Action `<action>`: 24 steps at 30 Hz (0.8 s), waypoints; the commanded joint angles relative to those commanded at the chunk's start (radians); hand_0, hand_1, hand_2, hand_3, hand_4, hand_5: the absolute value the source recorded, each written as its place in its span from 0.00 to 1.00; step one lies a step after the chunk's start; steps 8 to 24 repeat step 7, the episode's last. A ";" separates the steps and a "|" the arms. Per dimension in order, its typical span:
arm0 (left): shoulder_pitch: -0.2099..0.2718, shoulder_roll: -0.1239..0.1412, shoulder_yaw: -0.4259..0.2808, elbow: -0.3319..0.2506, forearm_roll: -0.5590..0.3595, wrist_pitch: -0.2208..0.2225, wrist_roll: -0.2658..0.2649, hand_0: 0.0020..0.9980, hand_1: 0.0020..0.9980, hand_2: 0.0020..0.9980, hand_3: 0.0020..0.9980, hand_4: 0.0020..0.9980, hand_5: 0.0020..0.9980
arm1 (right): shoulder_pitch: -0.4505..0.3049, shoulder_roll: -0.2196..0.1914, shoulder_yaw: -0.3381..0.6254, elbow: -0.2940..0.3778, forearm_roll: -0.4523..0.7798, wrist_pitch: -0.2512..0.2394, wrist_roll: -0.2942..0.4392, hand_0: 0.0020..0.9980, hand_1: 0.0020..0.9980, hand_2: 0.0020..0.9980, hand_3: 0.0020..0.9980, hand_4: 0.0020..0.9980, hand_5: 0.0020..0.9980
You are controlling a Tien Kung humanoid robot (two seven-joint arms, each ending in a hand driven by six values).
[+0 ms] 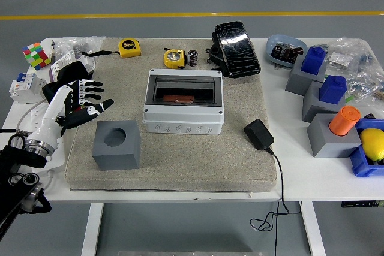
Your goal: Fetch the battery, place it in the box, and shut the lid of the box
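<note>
You will find no legible text, brand, number or sign in this view. The yellow tape measure (129, 47) carries a dark round face label, too small for you to read. The second tape measure (174, 58) has a metallic face with no print you can make out. The battery (192, 57) bears a pale band, its lettering blurred. The box (183, 110) shows no marking you could read.

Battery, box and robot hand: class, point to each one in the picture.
battery (192, 57), head view, on its dark side
box (183, 126), head view, on its white front wall
left robot hand (83, 96), head view, on its palm
</note>
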 joint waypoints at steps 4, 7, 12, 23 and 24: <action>0.009 -0.019 -0.017 0.000 0.002 -0.001 0.000 0.39 0.58 0.63 0.64 0.99 0.38 | 0.002 -0.001 0.090 0.000 -0.073 0.001 -0.011 0.65 0.67 0.69 0.58 0.95 0.56; 0.001 -0.024 -0.020 0.000 0.002 -0.003 0.001 0.39 0.58 0.63 0.64 0.99 0.38 | 0.008 -0.006 0.006 0.000 0.002 0.006 0.015 0.65 0.67 0.69 0.58 0.95 0.56; 0.001 -0.024 -0.020 0.000 0.002 -0.003 0.001 0.39 0.58 0.63 0.64 0.99 0.38 | 0.008 -0.006 0.006 0.000 0.002 0.006 0.015 0.65 0.67 0.69 0.58 0.95 0.56; 0.001 -0.024 -0.020 0.000 0.002 -0.003 0.001 0.39 0.58 0.63 0.64 0.99 0.38 | 0.008 -0.006 0.006 0.000 0.002 0.006 0.015 0.65 0.67 0.69 0.58 0.95 0.56; 0.001 -0.024 -0.020 0.000 0.002 -0.003 0.001 0.39 0.58 0.63 0.64 0.99 0.38 | 0.008 -0.006 0.006 0.000 0.002 0.006 0.015 0.65 0.67 0.69 0.58 0.95 0.56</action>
